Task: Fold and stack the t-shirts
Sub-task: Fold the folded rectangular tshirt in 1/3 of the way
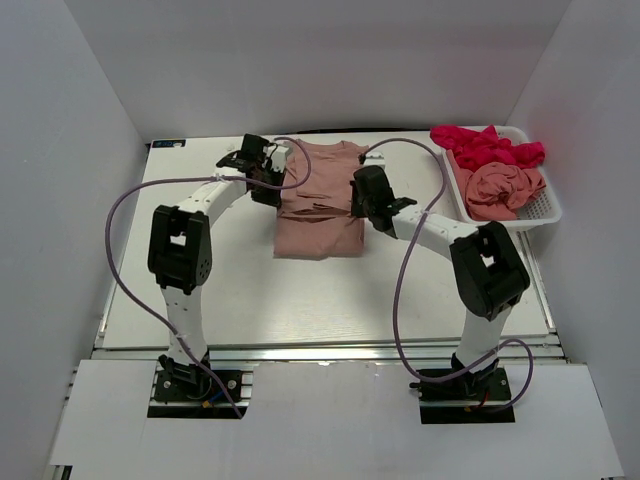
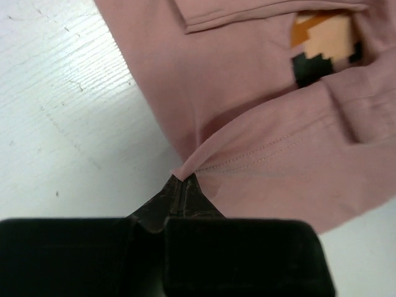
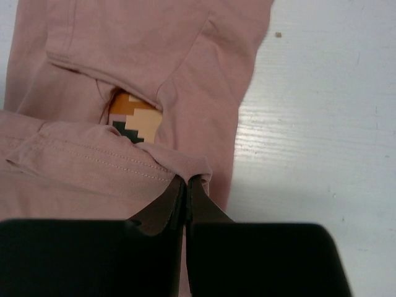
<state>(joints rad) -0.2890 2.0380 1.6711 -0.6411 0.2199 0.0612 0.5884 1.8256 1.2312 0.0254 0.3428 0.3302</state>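
A dusty salmon-pink t-shirt (image 1: 318, 205) lies partly folded in the middle of the white table, its hem edge lifted over the body. Its pixel-art chest print (image 2: 322, 46) peeks out under the raised fold, the same print (image 3: 135, 120) showing in the right wrist view. My left gripper (image 2: 184, 179) is shut on the hem at the shirt's left side (image 1: 272, 188). At the shirt's right side (image 1: 362, 205), my right gripper (image 3: 187, 180) is shut on the same hem. A magenta-red t-shirt (image 1: 487, 147) and another salmon t-shirt (image 1: 503, 188) lie crumpled in the basket.
The white mesh basket (image 1: 548, 207) stands at the table's far right edge. White walls close in the back and both sides. Purple cables loop from each arm over the table (image 1: 240, 290).
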